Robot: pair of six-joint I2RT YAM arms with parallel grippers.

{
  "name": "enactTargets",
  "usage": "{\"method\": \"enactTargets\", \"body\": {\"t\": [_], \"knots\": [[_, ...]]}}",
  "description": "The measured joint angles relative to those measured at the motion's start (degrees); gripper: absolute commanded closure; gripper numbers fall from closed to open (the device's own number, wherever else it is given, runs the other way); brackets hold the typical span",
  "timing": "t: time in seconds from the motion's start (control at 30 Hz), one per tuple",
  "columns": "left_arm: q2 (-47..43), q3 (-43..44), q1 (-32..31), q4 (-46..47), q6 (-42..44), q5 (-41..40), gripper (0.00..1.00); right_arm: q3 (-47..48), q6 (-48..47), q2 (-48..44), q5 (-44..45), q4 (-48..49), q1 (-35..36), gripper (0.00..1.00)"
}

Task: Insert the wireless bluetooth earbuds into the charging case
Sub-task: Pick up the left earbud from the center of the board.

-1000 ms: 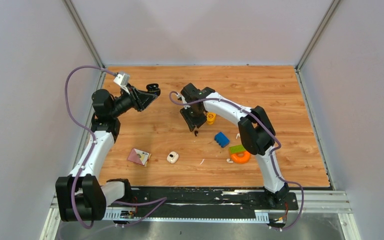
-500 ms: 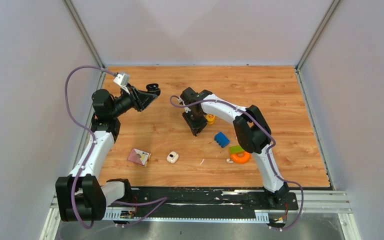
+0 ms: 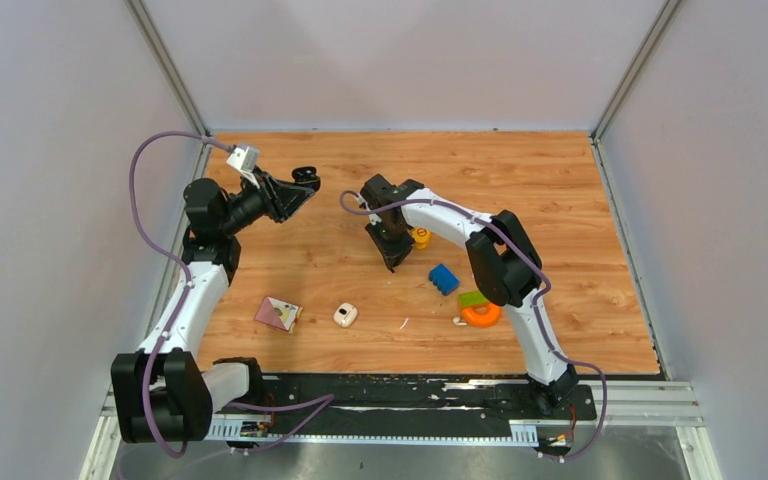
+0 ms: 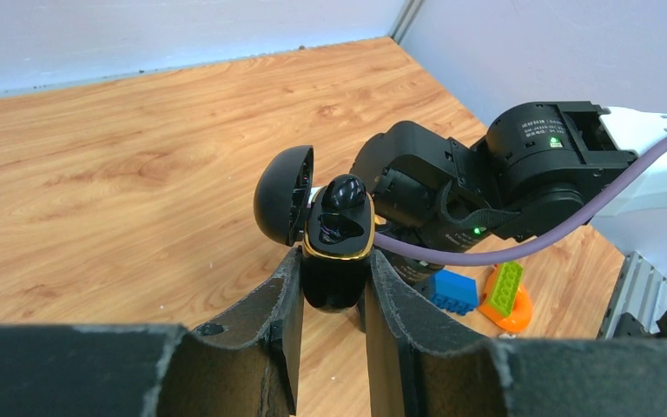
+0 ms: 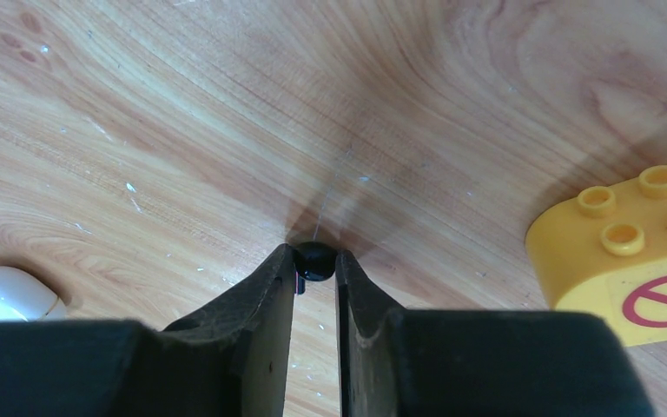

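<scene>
My left gripper [image 4: 334, 265] is shut on a black charging case [image 4: 339, 228], held up over the back left of the table with its lid [image 4: 283, 193] swung open. One black earbud [image 4: 345, 193] sits in the case. From above, the case [image 3: 305, 177] shows at the tip of the left arm. My right gripper [image 5: 314, 266] points down at the wood near the table's middle. Its fingertips press both sides of a second black earbud [image 5: 316, 257] that rests on the table. In the top view the right gripper [image 3: 393, 260] hides that earbud.
A white case [image 3: 345, 316] lies near the front; its edge [image 5: 4, 294] shows in the right wrist view. Two tiny white earbuds [image 3: 404, 324] [image 3: 457, 321] lie well to its right. A yellow brick [image 5: 634, 243], blue brick [image 3: 444, 278], green brick [image 3: 474, 298], orange ring [image 3: 482, 315] and pink card [image 3: 278, 313] are nearby.
My right gripper has dropped to the table and its jaws have closed in on the black earbud. The left arm and its case have stayed put.
</scene>
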Motion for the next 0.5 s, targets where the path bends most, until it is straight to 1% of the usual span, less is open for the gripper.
{"method": "enactTargets", "body": {"t": [0.13, 0.27, 0.4, 0.5], "knots": [[0.2, 0.0, 0.0, 0.2, 0.0, 0.0, 1.00, 0.1, -0.2, -0.2, 0.1, 0.0, -0.2, 1.00], [2.0, 0.0, 0.0, 1.9, -0.5, 0.0, 1.00, -0.3, -0.8, -3.5, -0.1, 0.5, -0.7, 1.00], [5.2, 0.0, -0.6, 5.9, -2.5, 0.0, 1.00, -2.9, -2.2, -14.2, -0.7, 3.6, -1.2, 1.00], [8.4, 0.4, -2.8, 8.7, -3.7, 0.0, 1.00, -5.4, -3.5, -23.8, -1.5, 7.5, -1.4, 1.00]]}}
